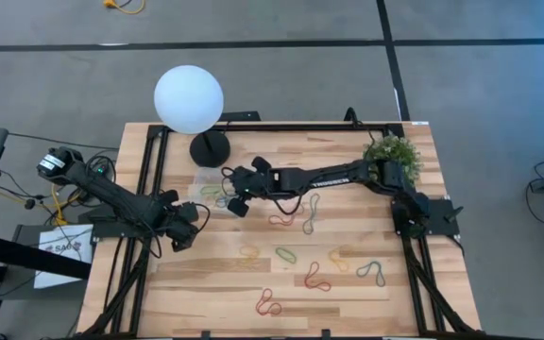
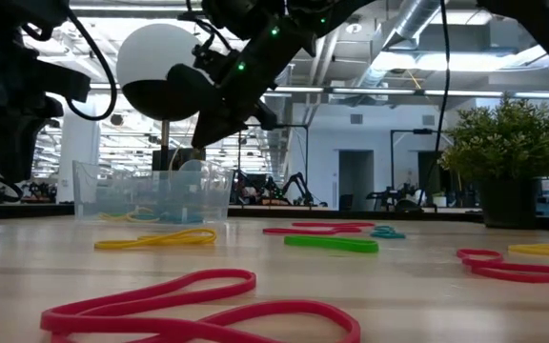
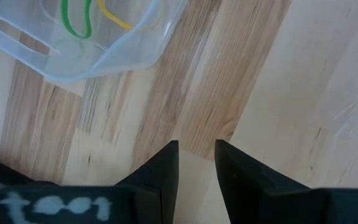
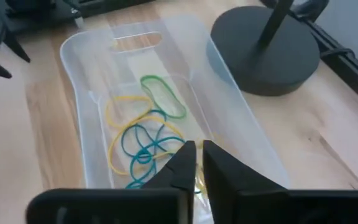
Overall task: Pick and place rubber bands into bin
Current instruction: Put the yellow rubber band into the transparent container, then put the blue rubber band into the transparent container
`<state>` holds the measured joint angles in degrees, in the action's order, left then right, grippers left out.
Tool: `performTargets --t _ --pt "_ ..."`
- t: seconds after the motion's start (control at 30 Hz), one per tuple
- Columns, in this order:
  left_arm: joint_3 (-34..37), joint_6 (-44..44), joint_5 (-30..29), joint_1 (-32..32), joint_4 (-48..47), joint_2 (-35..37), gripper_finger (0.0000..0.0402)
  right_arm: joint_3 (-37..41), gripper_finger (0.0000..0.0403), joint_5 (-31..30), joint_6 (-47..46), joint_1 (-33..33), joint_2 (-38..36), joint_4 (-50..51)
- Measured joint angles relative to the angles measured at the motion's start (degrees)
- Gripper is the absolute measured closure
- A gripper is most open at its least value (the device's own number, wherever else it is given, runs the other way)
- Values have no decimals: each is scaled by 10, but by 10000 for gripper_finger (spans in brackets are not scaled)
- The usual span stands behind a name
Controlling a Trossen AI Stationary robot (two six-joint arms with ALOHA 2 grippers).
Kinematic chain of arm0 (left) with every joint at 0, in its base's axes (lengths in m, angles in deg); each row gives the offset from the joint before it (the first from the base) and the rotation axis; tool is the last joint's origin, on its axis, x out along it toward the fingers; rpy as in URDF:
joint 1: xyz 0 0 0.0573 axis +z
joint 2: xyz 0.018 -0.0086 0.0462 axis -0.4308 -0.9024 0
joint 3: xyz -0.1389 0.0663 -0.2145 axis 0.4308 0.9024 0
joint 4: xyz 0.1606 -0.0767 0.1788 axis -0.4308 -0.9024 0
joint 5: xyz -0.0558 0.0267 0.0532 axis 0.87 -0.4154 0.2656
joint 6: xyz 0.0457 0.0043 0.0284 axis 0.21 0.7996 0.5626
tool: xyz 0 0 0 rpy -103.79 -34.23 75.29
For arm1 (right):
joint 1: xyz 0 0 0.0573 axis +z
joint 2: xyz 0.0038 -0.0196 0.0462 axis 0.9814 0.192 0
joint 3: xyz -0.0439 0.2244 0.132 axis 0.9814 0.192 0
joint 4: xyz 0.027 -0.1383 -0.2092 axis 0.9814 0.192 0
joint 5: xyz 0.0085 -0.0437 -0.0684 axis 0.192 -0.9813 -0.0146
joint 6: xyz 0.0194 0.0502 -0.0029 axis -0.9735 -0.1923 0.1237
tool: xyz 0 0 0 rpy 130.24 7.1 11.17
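The wooden table (image 1: pixel 348 293) fills the scene, and the right arm (image 1: pixel 329 177) stretches long across it from the far right corner toward the middle. The left arm (image 1: pixel 111 196) sits off at the left edge, waiting. The white globe lamp (image 1: pixel 188 98) stands at the table's far side on its black round base (image 4: pixel 266 46), and a potted plant (image 1: pixel 392 156) sits by the right arm's mount.

The bin (image 4: pixel 166 106), clear plastic, sits just beside the lamp base. The right gripper (image 4: pixel 197 163) hangs right above the bin's open top, its fingers nearly pinched together with only a thin slit between them, and nothing shows held in them. Inside the bin lie yellow, teal and green bands, loosely tangled.

The left gripper (image 3: pixel 196 163) hovers low over bare wood near a corner of the bin, fingers narrowly parted, nothing between them.

More rubber bands (image 1: pixel 314 279) lie scattered on the near half of the table: red, green, yellow, blue-grey, each apart from the next. In the low view a big red loop (image 2: pixel 198 310) lies closest to the camera.
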<state>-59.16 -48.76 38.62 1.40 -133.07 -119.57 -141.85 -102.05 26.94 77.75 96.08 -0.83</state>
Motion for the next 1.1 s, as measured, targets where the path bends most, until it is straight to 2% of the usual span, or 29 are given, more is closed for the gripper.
performTargets --t 0.2,0.47,0.73,0.97,1.1 --pt "0 0 0 0 0 0 307 0 345 0 0 -2 0 4" --pt "0 0 0 0 0 0 307 1 343 -2 64 11 -25 21" --pt "0 -1 0 0 3 0 307 0 343 0 78 58 -131 198" --pt "0 -1 0 0 21 0 307 0 343 132 40 99 -190 374" --pt "0 0 -1 0 29 0 307 2 344 142 -5 108 -190 474"
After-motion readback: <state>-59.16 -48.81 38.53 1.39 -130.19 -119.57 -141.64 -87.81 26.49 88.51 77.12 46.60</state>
